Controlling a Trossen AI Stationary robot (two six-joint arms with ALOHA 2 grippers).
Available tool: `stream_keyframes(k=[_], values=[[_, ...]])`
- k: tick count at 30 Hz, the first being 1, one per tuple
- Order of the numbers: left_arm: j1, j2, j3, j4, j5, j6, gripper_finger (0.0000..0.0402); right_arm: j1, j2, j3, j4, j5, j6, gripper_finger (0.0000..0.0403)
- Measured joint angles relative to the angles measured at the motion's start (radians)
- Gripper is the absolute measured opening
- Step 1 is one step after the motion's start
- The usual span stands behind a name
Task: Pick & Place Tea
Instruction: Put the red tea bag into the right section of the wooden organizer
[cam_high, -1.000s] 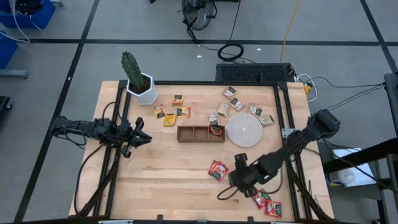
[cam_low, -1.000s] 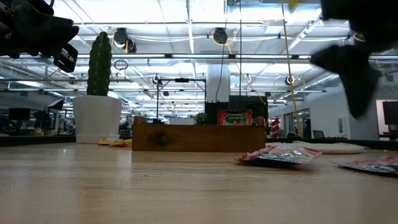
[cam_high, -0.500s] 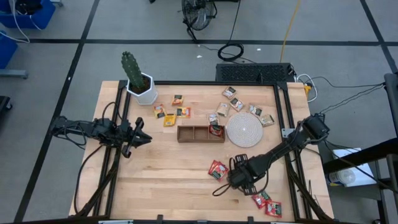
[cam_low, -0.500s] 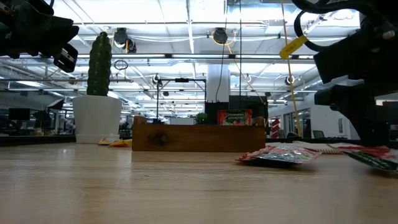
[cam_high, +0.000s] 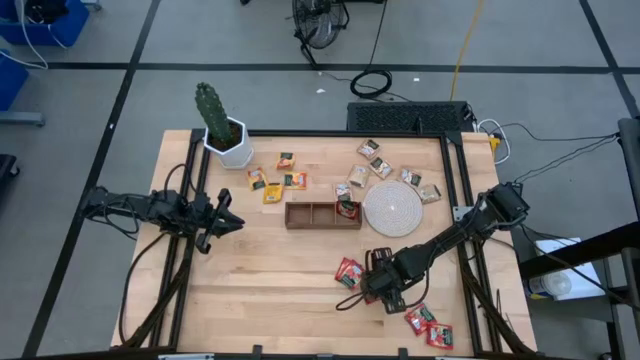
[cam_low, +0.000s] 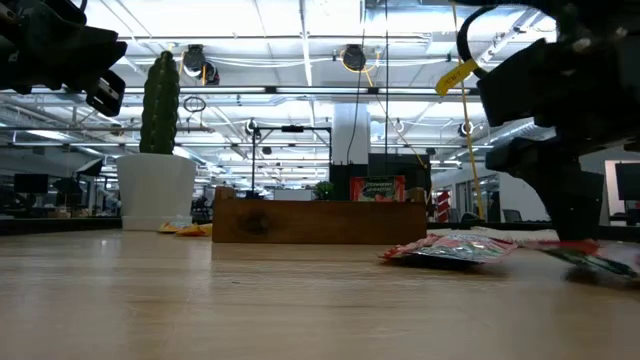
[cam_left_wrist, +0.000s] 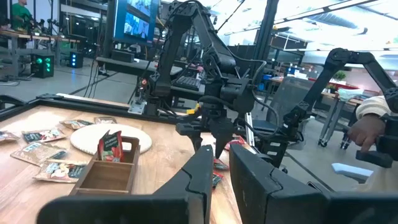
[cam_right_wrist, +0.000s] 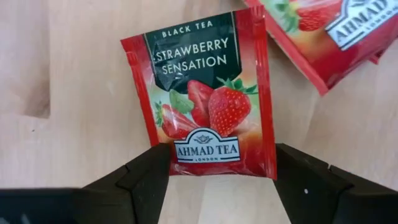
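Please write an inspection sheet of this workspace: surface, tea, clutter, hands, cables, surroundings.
Surface: wooden table, no spill seen.
Tea: red sachet flat on the table between the open right hand's fingers, not lifted; more red sachets near the front right corner; yellow sachets and tan sachets behind the tray; one red sachet stands in its right compartment.
Clutter: cactus pot, round disc.
Hands: left hand waits at the left edge, shut, empty.
Cables: coil on the floor.
Surroundings: a person's hand beyond the table.
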Motion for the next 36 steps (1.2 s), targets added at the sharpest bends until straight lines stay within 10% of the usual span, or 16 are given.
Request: stream_keyframes(k=[19, 28, 32, 36], values=[[0.000, 0.000, 0.000, 0.000, 0.000, 0.000, 0.0058, -0.057, -0.004, -0.140, 0.071, -0.130, 0.048, 0.0019], [0.000, 0.000, 0.000, 0.000, 0.000, 0.000, 0.0058, -0.031, -0.111, -0.147, 0.046, -0.180, 0.206, 0.0007], [0.000, 0.000, 0.000, -0.002, 0.000, 0.000, 0.0058, 0.012, -0.235, -0.145, 0.044, 0.037, 0.297, 0.0006], [0.000, 0.000, 0.000, -0.001, 0.000, 0.000, 0.0058, 0.082, -0.318, -0.197, 0.139, 0.483, 0.378, 0.0005]])
